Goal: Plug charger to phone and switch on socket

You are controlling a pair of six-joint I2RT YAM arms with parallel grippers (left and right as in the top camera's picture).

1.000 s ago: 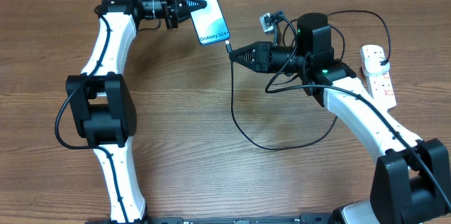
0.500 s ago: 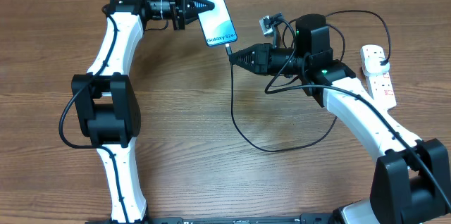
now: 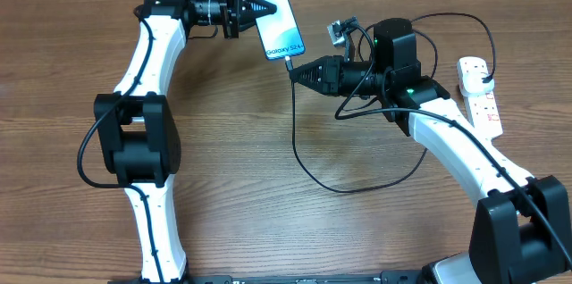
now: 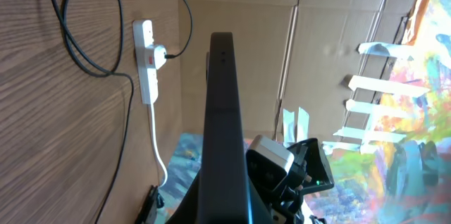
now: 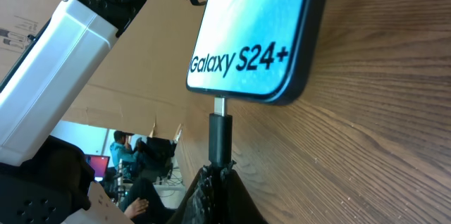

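Over the wooden worktop, left end effector clamps the rigid, seemingly slick blue-screened phone; right end effector pinches the limp black charger at its stiff connector.

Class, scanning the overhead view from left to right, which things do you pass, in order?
left end effector → phone → right arm's black wrist block → socket. The charger is omitted because it spans several of these.

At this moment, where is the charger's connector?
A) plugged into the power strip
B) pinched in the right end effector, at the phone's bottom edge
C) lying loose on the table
B: the right end effector grips the connector, whose metal tip meets the bottom edge of the phone.
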